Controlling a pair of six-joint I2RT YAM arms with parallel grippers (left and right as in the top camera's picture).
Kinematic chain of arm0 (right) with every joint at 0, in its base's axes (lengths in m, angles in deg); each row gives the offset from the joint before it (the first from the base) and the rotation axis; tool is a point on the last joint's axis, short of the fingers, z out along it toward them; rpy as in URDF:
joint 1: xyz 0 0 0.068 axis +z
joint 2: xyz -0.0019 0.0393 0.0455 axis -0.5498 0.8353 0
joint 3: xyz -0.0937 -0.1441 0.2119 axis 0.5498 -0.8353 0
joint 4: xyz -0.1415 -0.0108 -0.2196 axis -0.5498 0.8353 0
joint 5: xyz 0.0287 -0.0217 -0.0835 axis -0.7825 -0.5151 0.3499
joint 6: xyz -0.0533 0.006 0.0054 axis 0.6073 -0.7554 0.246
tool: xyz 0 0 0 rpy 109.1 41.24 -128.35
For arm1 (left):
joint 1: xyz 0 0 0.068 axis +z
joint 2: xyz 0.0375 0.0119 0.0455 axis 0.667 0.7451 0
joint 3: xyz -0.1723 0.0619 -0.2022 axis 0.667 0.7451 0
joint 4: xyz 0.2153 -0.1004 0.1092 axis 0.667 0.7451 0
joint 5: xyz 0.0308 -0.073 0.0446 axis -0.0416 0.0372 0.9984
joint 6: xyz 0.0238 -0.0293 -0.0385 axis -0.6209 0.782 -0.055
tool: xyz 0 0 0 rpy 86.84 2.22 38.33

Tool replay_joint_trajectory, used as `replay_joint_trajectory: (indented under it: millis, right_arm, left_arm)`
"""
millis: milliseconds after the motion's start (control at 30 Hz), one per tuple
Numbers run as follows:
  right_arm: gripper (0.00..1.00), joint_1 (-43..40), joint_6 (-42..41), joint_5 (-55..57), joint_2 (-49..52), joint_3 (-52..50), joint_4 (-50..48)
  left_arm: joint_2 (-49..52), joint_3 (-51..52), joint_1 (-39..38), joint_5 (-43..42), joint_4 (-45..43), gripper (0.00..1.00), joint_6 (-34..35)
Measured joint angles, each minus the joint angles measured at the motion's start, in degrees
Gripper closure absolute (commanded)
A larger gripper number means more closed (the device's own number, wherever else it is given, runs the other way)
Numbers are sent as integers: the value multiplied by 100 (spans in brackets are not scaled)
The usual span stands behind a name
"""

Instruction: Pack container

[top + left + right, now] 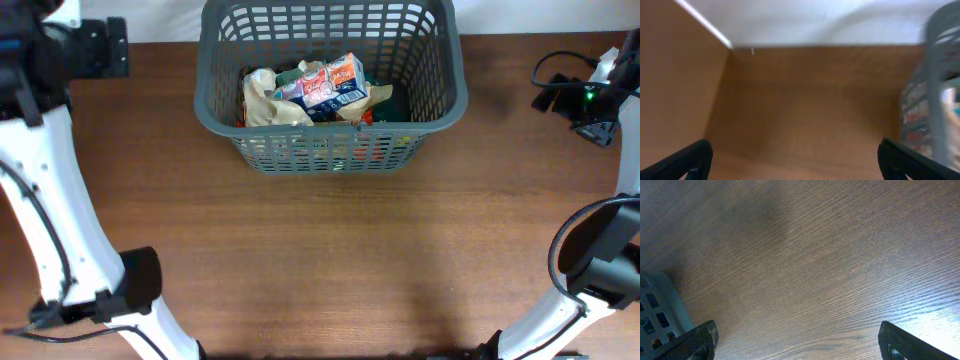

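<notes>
Overhead: basket (330,150) sits on table (330,260) at far-centre edge, upright, open top. Inside is a heap of snack pkts. A white/blue/orange pkt (332,84) lies tilted on top, w/ crumpled tan pkts (262,100) to its left. More colours show thru the front slots, too small to tell apart. L arm (50,200) runs up the left side and R arm (600,265) up the right, each ending near a far corner. Both are well apart from basket.

L wrist view: L hand (795,161) is spread wide, w/ fingertips (690,160) at the two bottom corners. Nothing betw them, only bare wood below. Basket is a blurred grey wall at the right edge, w/ pkt colours behind the slots. It's off to the side, not betw the fingers. A white wall (830,20) lies past the table's far edge.

R wrist view: R hand (800,345) is likewise wide open and holds nothing, tips in the bottom corners over wood grain. One rounded basket corner shows at lower left, near the left tip. They don't touch.
</notes>
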Motion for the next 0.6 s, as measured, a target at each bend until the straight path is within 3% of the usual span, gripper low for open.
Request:
replay_joint_trajectory:
  millis: [167, 600]
  right_arm:
    - [1, 0, -4, 0, 0, 0, 0]
    - [1, 254, -2, 4, -114, -9, 2]
  left_arm:
    - [120, 507, 422, -170, 24, 1, 192]
    - [118, 778, 452, -280, 26, 1, 280]
